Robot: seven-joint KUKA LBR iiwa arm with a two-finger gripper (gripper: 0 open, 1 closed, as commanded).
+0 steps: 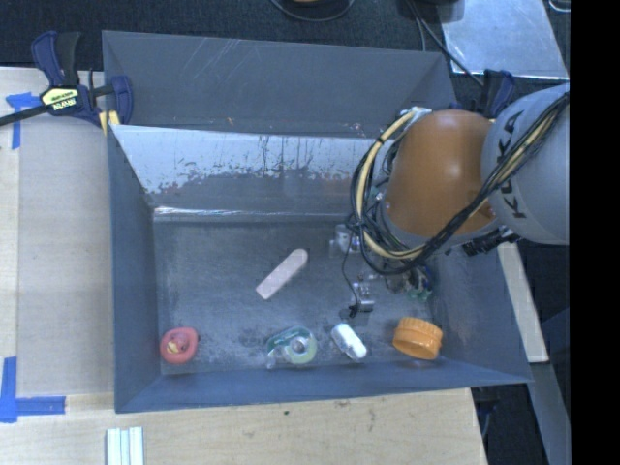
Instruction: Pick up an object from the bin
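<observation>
My gripper (360, 296) hangs low over the right half of the bin floor, under the arm's wrist. Just below it, near the front wall, lies a small white cylinder (349, 342). An orange round cap (418, 338) sits to the right of that, by the front right corner. A green and white ring-shaped thing (294, 347) lies left of the white cylinder. A pale pink stick (282, 273) lies slantwise on the floor to the gripper's left, apart from it.
A pink-red round thing (179, 344) rests in the front left corner. The arm with its orange dome and looped cables covers the bin's right side. The sloping bin walls close in on all sides.
</observation>
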